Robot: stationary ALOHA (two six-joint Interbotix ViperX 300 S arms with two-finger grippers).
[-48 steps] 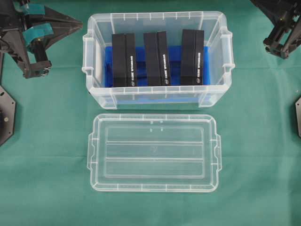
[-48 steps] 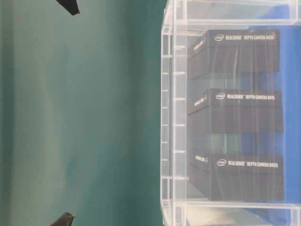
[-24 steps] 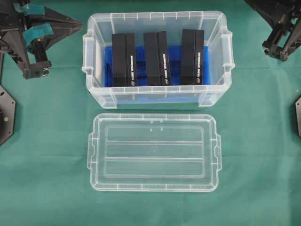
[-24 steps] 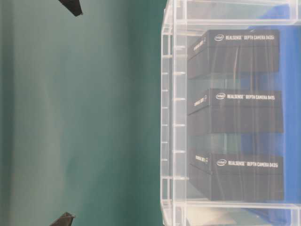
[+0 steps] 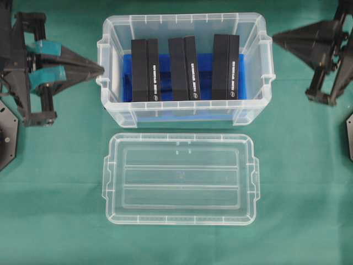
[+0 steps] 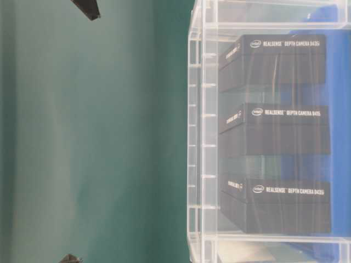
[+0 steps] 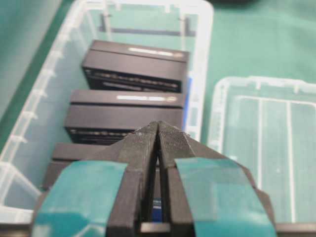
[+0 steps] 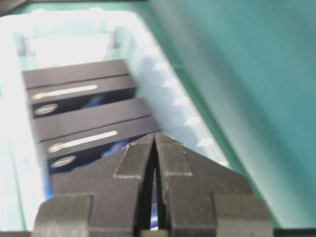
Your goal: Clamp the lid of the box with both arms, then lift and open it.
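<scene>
The clear box [image 5: 182, 118] stands open at the back of the table, with three black upright blocks [image 5: 185, 67] on a blue insert [image 5: 207, 77] inside. The flat clear lid [image 5: 179, 179] lies on the cloth just in front of the box, apart from both grippers. My left gripper [image 5: 101, 69], with teal tape bands, is shut and empty, its tip close to the box's left handle. My right gripper [image 5: 275, 37] is shut and empty, pointing at the box's right rim. The left wrist view shows the shut gripper [image 7: 158, 126] over the box [image 7: 202, 59], the lid [image 7: 266, 148] to the right. The right wrist view shows the shut gripper [image 8: 155, 136] above the box [image 8: 163, 84].
Green cloth [image 5: 309, 182] covers the table. Black arm bases sit at the left edge [image 5: 6, 135] and the right edge [image 5: 349, 138]. At table level, one black gripper tip [image 6: 88, 8] shows at the top and another [image 6: 70, 257] at the bottom, both left of the box [image 6: 200, 137].
Both arms have swung in toward the box. The left gripper's tip moved down and right to the box's left handle; the right gripper's tip moved left and down to the right rim.
</scene>
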